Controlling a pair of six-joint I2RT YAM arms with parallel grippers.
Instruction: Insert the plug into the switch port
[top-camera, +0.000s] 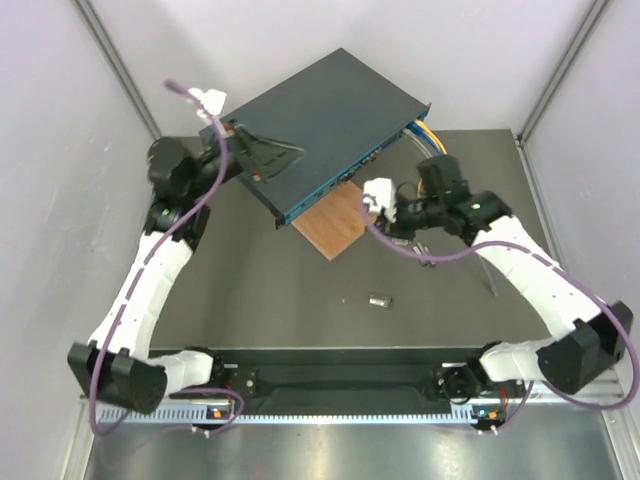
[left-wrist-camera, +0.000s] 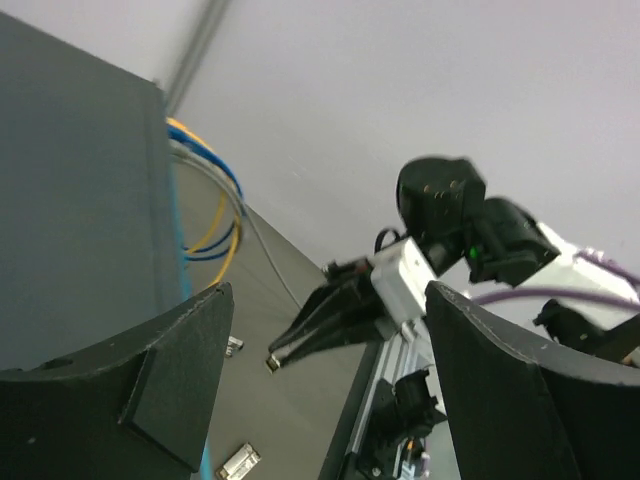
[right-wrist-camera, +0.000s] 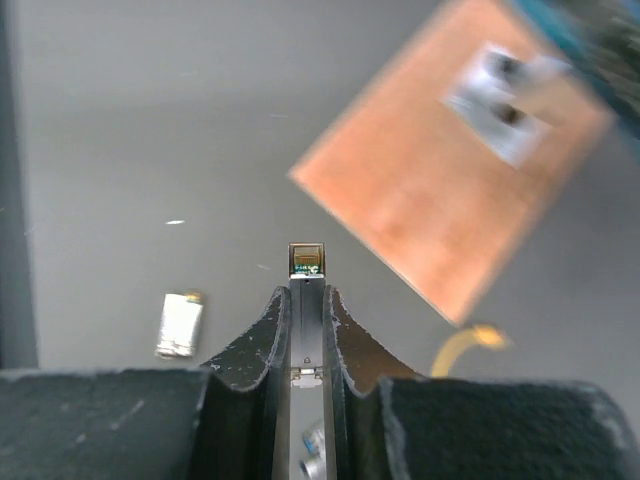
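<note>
A dark blue-grey switch lies askew at the back of a dark bench. Its teal front face with the row of sockets is turned toward the right arm. Its near corner overlaps a thin brown wooden square. Blue and yellow cables come out of the switch at its right end. The left fingers reach in over the top of the switch near its left end. They stand wide apart with nothing between them, and whether either touches the switch's top cannot be told. The right fingers hover in front of the teal face, near the wooden square, and are pressed together on a slim plug. The plug's gold-tipped end sticks out just past the fingertips. It is clear of the switch, with bare bench beyond it. A small metal piece lies loose on the bench, nearer the arm bases.
</note>
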